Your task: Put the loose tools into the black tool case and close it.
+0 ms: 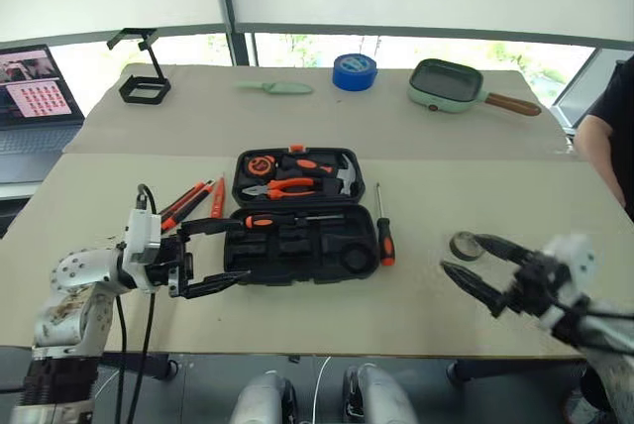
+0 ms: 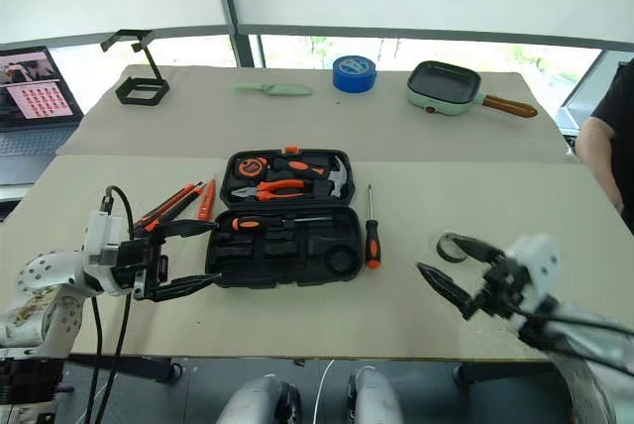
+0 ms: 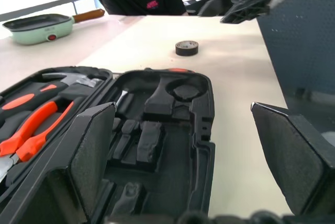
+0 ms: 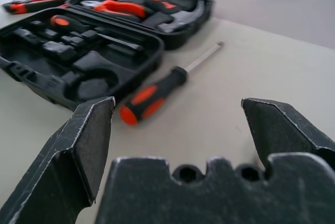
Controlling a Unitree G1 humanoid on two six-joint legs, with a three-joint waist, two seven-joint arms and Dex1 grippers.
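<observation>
The black tool case (image 1: 297, 246) lies open mid-table, with pliers, a hammer and a tape measure in its far half. One screwdriver (image 1: 287, 218) rests in the near half. A second screwdriver (image 1: 383, 231) lies on the table just right of the case. Left of it lie the utility knife (image 1: 183, 203) and the tester pen (image 1: 217, 196). The tape ring (image 1: 464, 244) sits to the right. My left gripper (image 1: 243, 249) stands open at the case's near left corner, holding nothing. My right gripper (image 1: 459, 253) is open beside the tape ring, also empty.
At the back of the table are a blue tape roll (image 1: 354, 71), a green pan (image 1: 446, 85), a pale green knife (image 1: 274, 88) and a black wire stand (image 1: 144, 82). A laptop (image 1: 30, 97) is at far left. A person (image 1: 609, 127) sits at the right edge.
</observation>
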